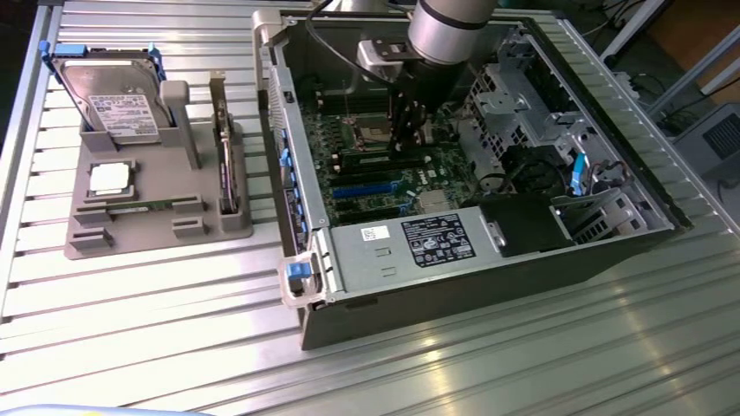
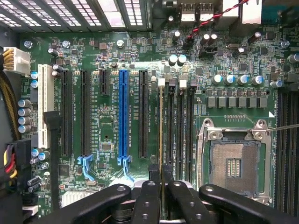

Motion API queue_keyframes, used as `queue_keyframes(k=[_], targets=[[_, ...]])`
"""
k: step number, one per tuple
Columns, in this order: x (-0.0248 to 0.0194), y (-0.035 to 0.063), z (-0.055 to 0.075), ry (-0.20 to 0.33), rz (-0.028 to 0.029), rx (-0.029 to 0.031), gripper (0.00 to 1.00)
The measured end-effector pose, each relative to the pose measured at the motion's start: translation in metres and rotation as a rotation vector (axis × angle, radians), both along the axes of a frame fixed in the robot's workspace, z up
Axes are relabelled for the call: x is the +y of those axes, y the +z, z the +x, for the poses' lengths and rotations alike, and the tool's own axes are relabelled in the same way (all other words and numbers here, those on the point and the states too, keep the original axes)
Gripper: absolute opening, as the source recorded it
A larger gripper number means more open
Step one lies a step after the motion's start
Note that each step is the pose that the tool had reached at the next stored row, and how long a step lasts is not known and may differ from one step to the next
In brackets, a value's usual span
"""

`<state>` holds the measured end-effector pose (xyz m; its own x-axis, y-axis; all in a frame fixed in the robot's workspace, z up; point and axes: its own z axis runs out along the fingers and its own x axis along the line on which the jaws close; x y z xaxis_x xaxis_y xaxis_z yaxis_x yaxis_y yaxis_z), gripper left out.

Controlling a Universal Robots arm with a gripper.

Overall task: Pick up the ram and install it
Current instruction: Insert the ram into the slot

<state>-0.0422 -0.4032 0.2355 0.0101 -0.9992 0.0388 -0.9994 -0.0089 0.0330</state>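
Ram (image 2: 161,140) sits edge-on between your gripper (image 2: 161,179) fingers, which are clamped together on it, inside the open computer case (image 1: 347,251). From the wrist view you see the stick as a thin gold-and-green line running straight out from the fingers, lined up over the first of four dark memory slots (image 2: 180,126) on the motherboard (image 2: 107,135), just beside the empty processor socket (image 2: 233,165). Whether its lower edge already touches the slot or hangs a little above, you cannot tell. From the exterior view your arm (image 1: 445,30) reaches down into the middle of the case, the gripper low over the board. On the exterior view's left, well apart from the case, a grey parts holder (image 1: 156,230) rests on the ribbed table (image 1: 486,364); it carries a hard drive (image 1: 110,100), a square silver processor (image 1: 107,178) and an upright card (image 1: 223,152). By the look of it, you have the pick-up done and the stick carried to the board and aligned. What seems left is the seating itself: nothing shows the stick pressed fully home, and you have not let go of it.
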Motion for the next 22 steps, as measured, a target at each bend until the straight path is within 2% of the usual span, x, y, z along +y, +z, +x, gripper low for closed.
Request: queue_keyframes(k=[10, 14, 22], targets=[[0.0008, -0.0042, 0.0008, 0.0, -0.001, 0.0017, 0.13], [0.0007, -0.0041, 0.0062, 0.0, -0.0013, 0.0025, 0.13], [0.0008, -0.0046, 0.0068, 0.033, -0.001, 0.0024, 0.13]])
